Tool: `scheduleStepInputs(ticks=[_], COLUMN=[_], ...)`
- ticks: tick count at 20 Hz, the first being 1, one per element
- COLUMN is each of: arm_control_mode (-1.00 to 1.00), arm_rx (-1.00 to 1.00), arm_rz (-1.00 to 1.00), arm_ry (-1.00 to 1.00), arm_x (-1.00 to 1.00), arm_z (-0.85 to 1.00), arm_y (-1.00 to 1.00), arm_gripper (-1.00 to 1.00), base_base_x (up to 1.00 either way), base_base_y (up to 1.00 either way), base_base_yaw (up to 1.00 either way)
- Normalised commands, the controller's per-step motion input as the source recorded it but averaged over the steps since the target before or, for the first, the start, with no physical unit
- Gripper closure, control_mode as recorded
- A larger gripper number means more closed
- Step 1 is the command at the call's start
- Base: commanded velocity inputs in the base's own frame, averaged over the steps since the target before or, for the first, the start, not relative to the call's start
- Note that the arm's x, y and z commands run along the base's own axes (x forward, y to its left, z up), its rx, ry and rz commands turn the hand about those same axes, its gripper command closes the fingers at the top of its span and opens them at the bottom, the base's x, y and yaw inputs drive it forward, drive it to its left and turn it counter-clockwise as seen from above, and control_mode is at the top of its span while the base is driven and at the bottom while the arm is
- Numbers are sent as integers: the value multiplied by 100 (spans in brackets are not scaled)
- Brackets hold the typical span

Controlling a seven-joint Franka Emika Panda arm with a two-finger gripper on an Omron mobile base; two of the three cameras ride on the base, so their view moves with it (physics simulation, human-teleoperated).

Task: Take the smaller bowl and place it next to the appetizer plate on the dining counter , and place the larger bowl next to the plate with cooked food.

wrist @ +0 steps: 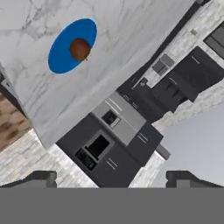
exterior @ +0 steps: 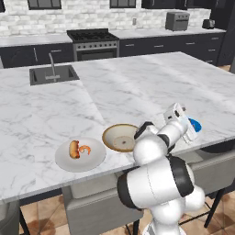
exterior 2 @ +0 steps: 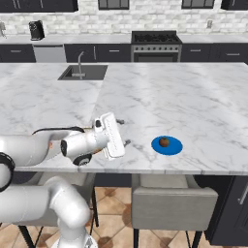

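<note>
On the white marble dining counter (exterior: 137,87) the wide cream larger bowl (exterior: 120,137) sits just right of the white plate with cooked food (exterior: 80,154), which holds a sausage and a shrimp. The blue appetizer plate (exterior 2: 166,145) with its brown ball lies near the counter's front edge. My gripper (exterior 2: 123,131) hovers open and empty over the counter, a little left of that plate. In the left base view the gripper (exterior: 187,123) partly covers the blue plate (exterior: 196,124). The hand view is tilted toward the cabinets and stove, with the blue plate (wrist: 65,48) at its upper left. The smaller bowl is out of view.
Grey stools (exterior 2: 174,198) stand under the counter's near edge. A sink (exterior: 53,74) with a faucet is set into the counter's far left. Dark cabinets and a stove (exterior: 93,42) line the back wall.
</note>
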Motion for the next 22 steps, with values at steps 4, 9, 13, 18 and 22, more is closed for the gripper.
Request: scheduleStepInputs(ticks=[4, 9, 13, 18, 22], arm_control_mode=[-100, -100, -100, -100, -100], arm_rx=[-43, -36, -36, -38, -36], arm_rz=[0, 0, 0, 1, 5], arm_ry=[36, 30, 38, 40, 35], arm_x=[-6, -27, -49, -61, -82], arm_z=[100, 100, 100, 100, 100], arm_y=[0, 0, 0, 0, 9], arm_gripper=[-100, -100, -100, -100, -100], base_base_x=[0, 0, 0, 0, 0], base_base_y=[0, 0, 0, 0, 0], base_base_yaw=[0, 0, 0, 0, 0])
